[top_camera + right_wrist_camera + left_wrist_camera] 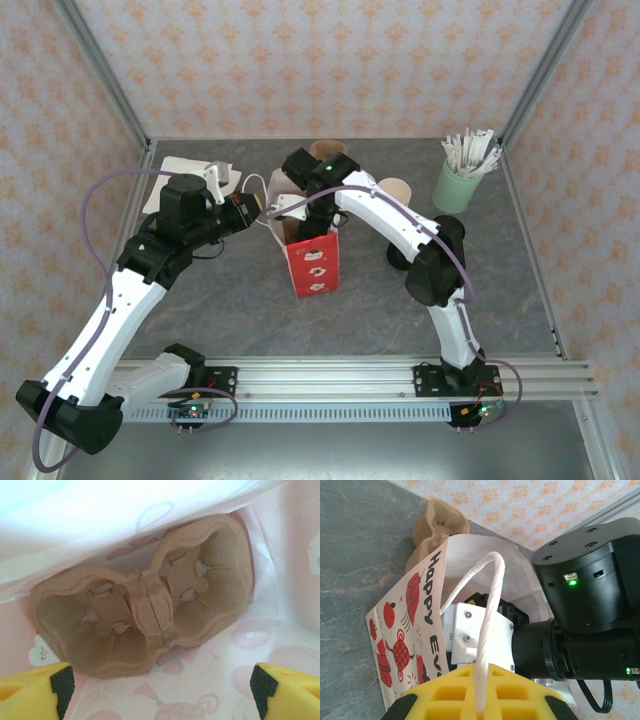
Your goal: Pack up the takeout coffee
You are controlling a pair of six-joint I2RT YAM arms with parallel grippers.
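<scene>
From above, a red-and-white paper gift bag (pixel 312 262) stood upright in the middle of the grey marbled table (pixel 250 305), with both arms meeting at its mouth. The left gripper (pixel 252 207) reached the bag's rim from the left. The left wrist view gave the detail of that grip: the bag's white twisted-cord handle (pixel 487 630) ran straight down between the yellow fingers (pixel 515 690), which were closed on it. The bag's near side there read "Happy Ev" among red printed figures. The right arm came over from the right and dipped into the bag's mouth. The right wrist view looked down inside, where the right gripper (pixel 160 690) had its jaws spread wide, one black pad (pixel 62 685) at each lower corner and nothing between them. Below it a brown pulp carrier (pixel 145 615) for two cups lay on the bag's floor, both sockets empty. The takeout coffee was outside the bag: an open paper cup (pixel 397 187), cream inside, stood on the table to the right of the bag and a little farther back, partly behind the right arm. A brown pulp shape (pixel 328 150) sat just beyond the bag, and the left wrist view showed its crumpled edge past the bag's far wall. A mint cup of white sticks (pixel 460 180) stood at the far right
</scene>
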